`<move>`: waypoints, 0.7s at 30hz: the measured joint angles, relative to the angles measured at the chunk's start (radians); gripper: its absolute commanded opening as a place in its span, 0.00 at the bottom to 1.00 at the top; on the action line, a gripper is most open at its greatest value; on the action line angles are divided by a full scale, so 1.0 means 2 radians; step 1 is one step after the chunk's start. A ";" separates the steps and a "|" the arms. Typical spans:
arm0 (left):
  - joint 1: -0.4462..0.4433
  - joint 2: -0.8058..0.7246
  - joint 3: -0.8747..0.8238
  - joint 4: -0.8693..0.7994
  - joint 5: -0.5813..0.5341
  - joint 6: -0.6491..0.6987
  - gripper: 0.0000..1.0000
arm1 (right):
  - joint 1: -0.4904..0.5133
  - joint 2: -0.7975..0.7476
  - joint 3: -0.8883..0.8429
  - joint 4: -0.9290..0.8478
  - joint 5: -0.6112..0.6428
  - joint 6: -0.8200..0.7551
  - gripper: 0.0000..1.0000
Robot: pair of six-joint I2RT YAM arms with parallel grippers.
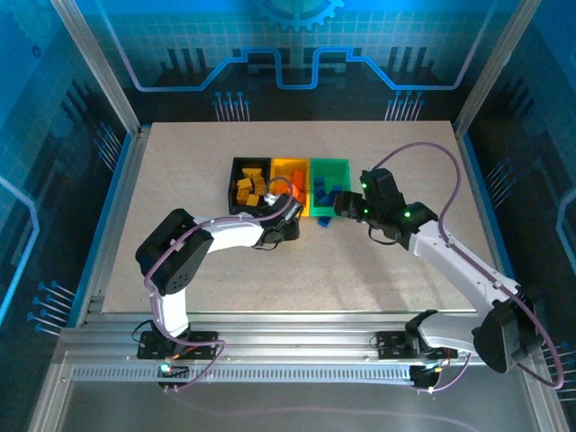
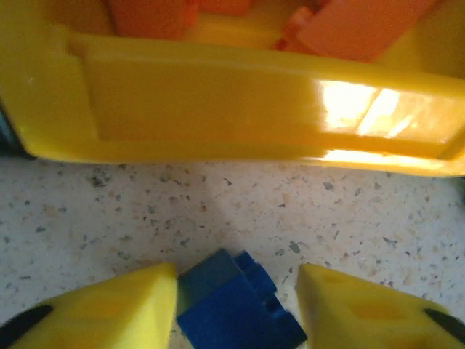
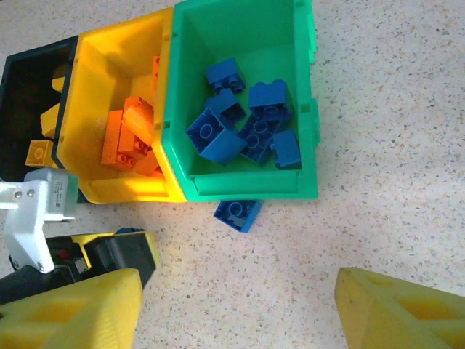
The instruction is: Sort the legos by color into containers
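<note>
The black bin (image 1: 250, 161) holds yellow legos (image 1: 246, 186), the yellow bin (image 2: 218, 109) orange, the green bin (image 3: 247, 185) blue; the right gripper (image 3: 236, 283) hangs open, empty; the left gripper (image 2: 236, 273) straddles a blue brick (image 2: 232, 313) on the table (image 2: 218, 203) beside the yellow bin, and whether it grips cannot be told; next, probably: squeeze firm, carry to green; a spare blue brick (image 3: 237, 212) lies just outside the green bin.

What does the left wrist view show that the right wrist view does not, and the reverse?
Left wrist view: the left gripper astride a blue lego on the table, up close. Right wrist view: the green bin of blue legos, the black bin with yellow legos, a loose blue lego by the green bin. Both: the yellow bin holding orange legos.
</note>
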State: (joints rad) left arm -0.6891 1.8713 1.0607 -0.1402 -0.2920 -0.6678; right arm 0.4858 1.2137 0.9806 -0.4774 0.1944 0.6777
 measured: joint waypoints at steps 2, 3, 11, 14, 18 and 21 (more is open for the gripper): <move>-0.001 0.000 0.000 0.003 -0.001 0.007 0.26 | 0.000 -0.007 -0.008 0.000 0.000 0.001 0.72; -0.001 0.000 0.000 0.004 0.000 0.008 0.23 | 0.000 -0.009 -0.011 0.000 0.000 0.001 0.72; -0.020 -0.051 -0.030 -0.021 0.000 0.008 0.19 | -0.002 -0.017 -0.039 0.008 0.000 0.004 0.72; -0.034 -0.077 -0.006 -0.040 0.001 0.008 0.20 | -0.002 -0.022 -0.059 0.017 -0.001 0.007 0.72; -0.038 -0.068 0.093 -0.055 0.004 0.016 0.22 | -0.003 -0.030 -0.091 0.021 -0.002 0.013 0.72; -0.037 -0.026 0.191 -0.061 0.004 0.030 0.23 | -0.004 -0.036 -0.108 0.021 -0.003 0.015 0.73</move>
State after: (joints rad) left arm -0.7639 1.8191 1.4422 -0.2615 -0.2848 -0.6086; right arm 0.4770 1.1412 0.7650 -0.4355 0.1886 0.7078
